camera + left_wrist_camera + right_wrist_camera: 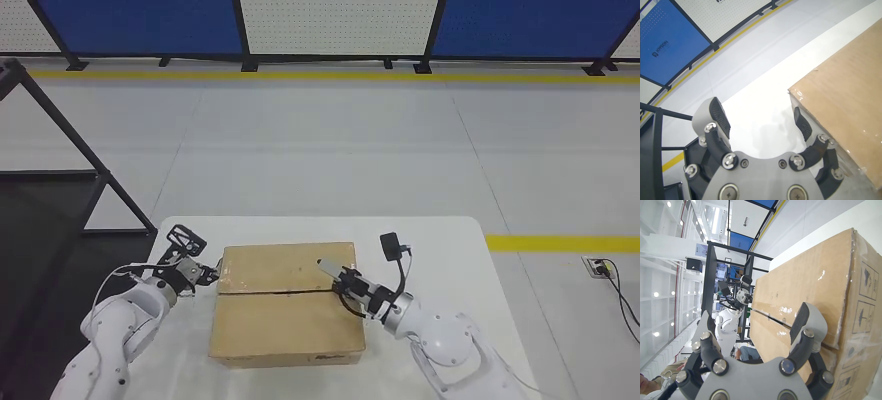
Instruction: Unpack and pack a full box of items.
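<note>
A closed cardboard box [287, 305] stands in the middle of the white table [440, 250], its two top flaps separated by a narrow gap at the seam [772, 315]. My left gripper [207, 273] hangs open beside the box's left side near the seam's end. In the left wrist view the left gripper [761, 119] has one finger [802, 126] close against the box wall [844, 106], with bare table between the pads. My right gripper [338, 277] is open above the box top near its right edge. In the right wrist view the right gripper [753, 321] has one finger [800, 319] over the seam.
A black metal rack [60, 180] stands off the table's left side. Bare table strips run along the box's left, far and right sides. Blue and white partition panels [330, 25] line the far floor behind a yellow line.
</note>
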You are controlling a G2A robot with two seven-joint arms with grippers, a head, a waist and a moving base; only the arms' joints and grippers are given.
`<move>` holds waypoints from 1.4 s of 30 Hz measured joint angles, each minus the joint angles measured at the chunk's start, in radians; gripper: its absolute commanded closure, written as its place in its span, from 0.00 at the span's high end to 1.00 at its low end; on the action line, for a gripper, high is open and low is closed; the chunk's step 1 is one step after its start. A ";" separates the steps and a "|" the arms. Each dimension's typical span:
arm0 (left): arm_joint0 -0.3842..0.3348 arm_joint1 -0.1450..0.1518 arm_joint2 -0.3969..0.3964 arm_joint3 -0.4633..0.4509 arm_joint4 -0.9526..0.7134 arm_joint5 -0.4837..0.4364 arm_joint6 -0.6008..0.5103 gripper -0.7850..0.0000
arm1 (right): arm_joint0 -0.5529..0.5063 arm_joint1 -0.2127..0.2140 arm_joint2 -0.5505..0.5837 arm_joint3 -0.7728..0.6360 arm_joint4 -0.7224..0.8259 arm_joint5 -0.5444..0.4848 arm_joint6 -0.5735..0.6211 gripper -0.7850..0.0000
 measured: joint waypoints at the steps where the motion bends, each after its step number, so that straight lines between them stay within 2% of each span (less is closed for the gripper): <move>1: 0.004 0.000 -0.001 -0.005 -0.001 -0.003 0.000 1.00 | -0.001 0.000 0.002 -0.002 0.000 0.000 0.002 1.00; 10: 0.032 0.002 0.006 -0.056 0.000 -0.020 -0.002 1.00 | -0.025 0.007 0.030 -0.014 0.007 -0.002 0.041 1.00; 19: 0.035 0.000 0.032 -0.084 0.003 -0.030 -0.004 1.00 | -0.092 0.021 0.094 -0.064 0.008 -0.024 0.051 1.00; 33: -0.026 -0.014 0.098 -0.053 -0.016 -0.028 -0.004 1.00 | -0.139 0.031 0.139 -0.093 -0.006 -0.038 0.032 1.00; 42: -0.064 -0.023 0.135 -0.027 -0.030 -0.031 0.000 1.00 | -0.151 0.037 0.140 -0.123 -0.056 -0.003 0.044 1.00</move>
